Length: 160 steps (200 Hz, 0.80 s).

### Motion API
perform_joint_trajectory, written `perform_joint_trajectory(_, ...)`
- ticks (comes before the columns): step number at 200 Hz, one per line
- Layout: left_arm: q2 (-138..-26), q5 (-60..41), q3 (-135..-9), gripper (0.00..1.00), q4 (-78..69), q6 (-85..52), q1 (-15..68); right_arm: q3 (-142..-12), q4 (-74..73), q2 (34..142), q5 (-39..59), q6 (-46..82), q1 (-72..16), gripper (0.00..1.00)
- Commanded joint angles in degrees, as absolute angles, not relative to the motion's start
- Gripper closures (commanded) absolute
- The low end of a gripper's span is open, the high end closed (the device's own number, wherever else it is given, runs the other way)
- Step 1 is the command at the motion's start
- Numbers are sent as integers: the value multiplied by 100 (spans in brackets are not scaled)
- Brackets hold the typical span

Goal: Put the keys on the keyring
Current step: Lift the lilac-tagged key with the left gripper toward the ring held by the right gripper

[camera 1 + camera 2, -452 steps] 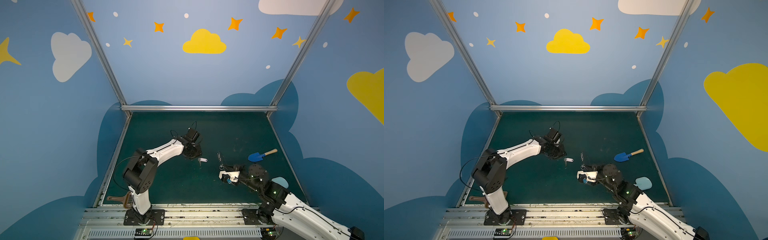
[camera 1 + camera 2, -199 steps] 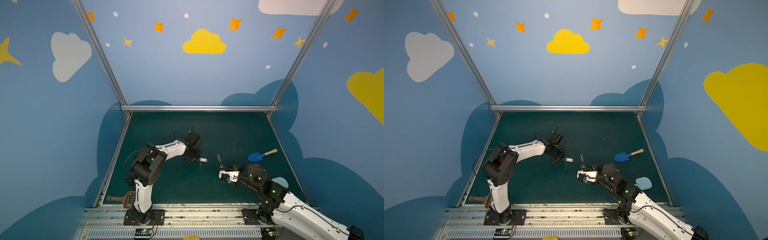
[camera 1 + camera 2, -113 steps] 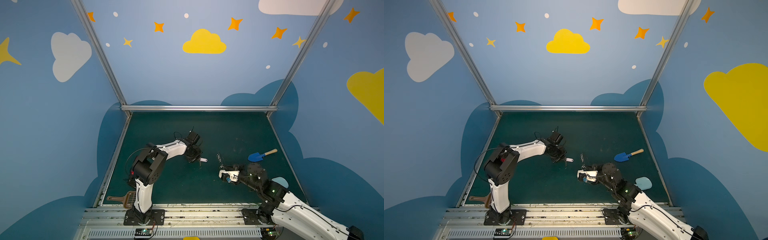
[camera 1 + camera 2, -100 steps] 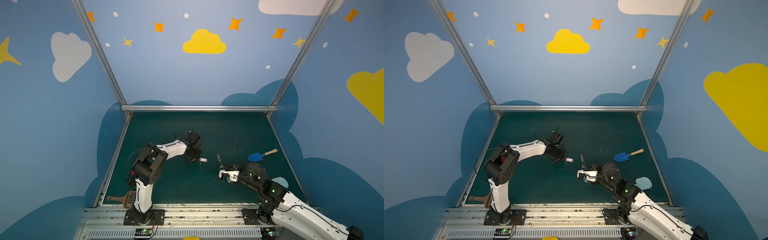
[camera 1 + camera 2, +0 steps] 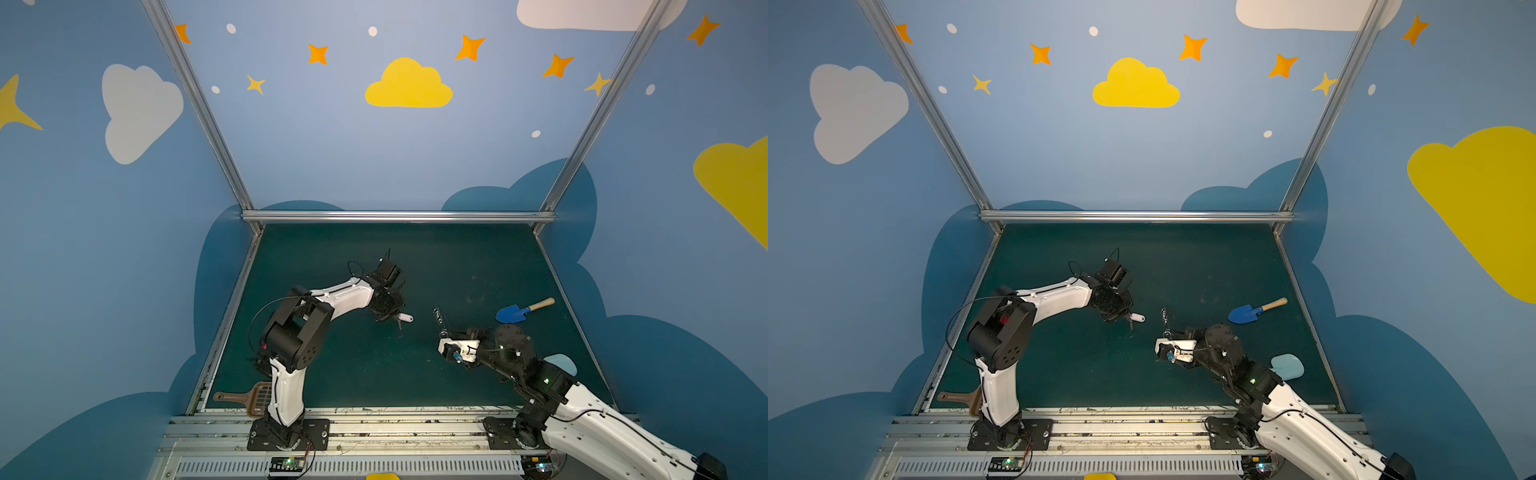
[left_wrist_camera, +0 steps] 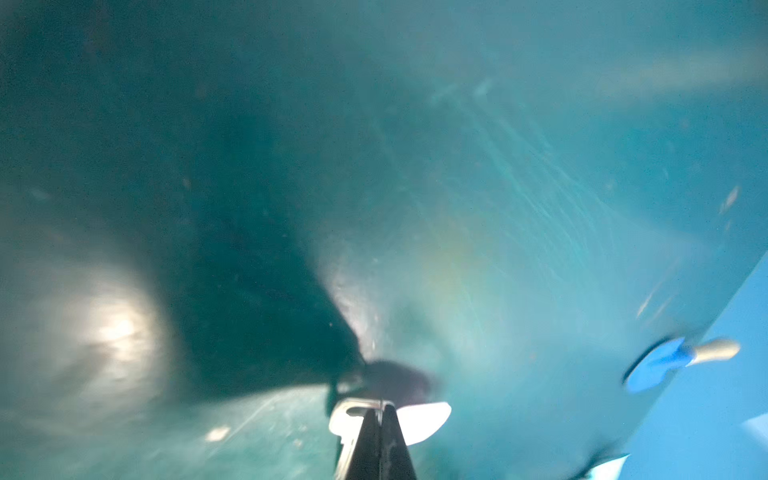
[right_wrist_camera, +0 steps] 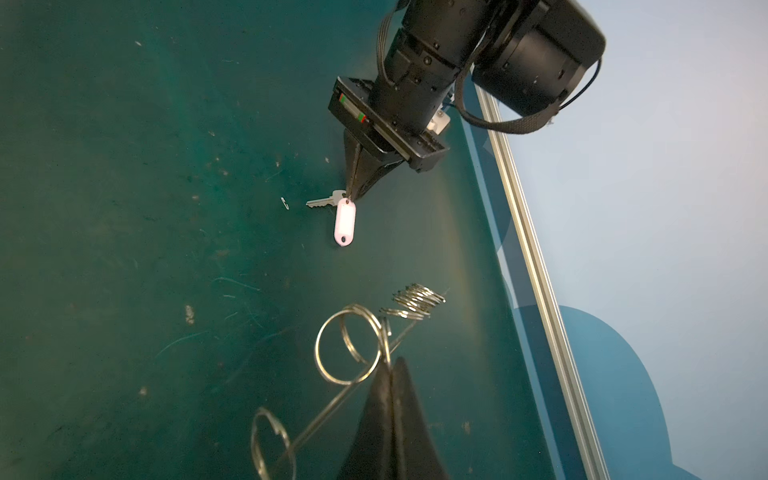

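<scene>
Top view: left gripper (image 5: 395,318) pinches key (image 5: 406,318) mid-frame. Keyring (image 5: 438,316) sits right of it, apart.
Left wrist: fingers together on key head, likely for carrying.
Right wrist: right gripper (image 7: 390,368) clamped on keyring at lower centre, probably steadying rings toward key.

1. The key (image 7: 321,202) was small and silver, with a pale white oblong plastic tag (image 7: 344,224) at its head. My left claw (image 7: 351,193) had it pinched at the head, jaws closed. Its toothed blade pointed away from the claw and the tag lay beside it. It sat near the middle of the green mat (image 7: 124,208); whether it touched the mat I couldn't tell.
2. The keyring (image 7: 330,410) showed edge-on, a thin grey line clamped in my right claw (image 7: 392,368). Silver split rings (image 7: 417,301) hung from it, several in a tight stack. It was apart from the key
</scene>
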<state>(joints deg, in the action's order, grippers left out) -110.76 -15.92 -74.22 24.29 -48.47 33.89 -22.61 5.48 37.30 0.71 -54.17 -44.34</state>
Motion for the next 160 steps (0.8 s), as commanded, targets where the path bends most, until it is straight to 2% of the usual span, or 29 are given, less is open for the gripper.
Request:
perform_joint_trajectory(1,-10564,-1327,-7646,96,2776,-3443,3383,-2438,598,3755,317,-5267,-4386,100)
perform_joint_trajectory(35,-9993,-1315,-7463,96,2588,-1967,3409,-2499,633,3752,530,-5265,-4366,100)
perform_joint_trajectory(76,-9302,-1633,-6854,96,1709,-442,3487,-2588,703,3791,752,-5187,-4347,100)
perform_joint_trajectory(160,-8158,-2903,-5442,96,-37,1770,3630,-2836,760,3892,1424,-4760,-4311,100)
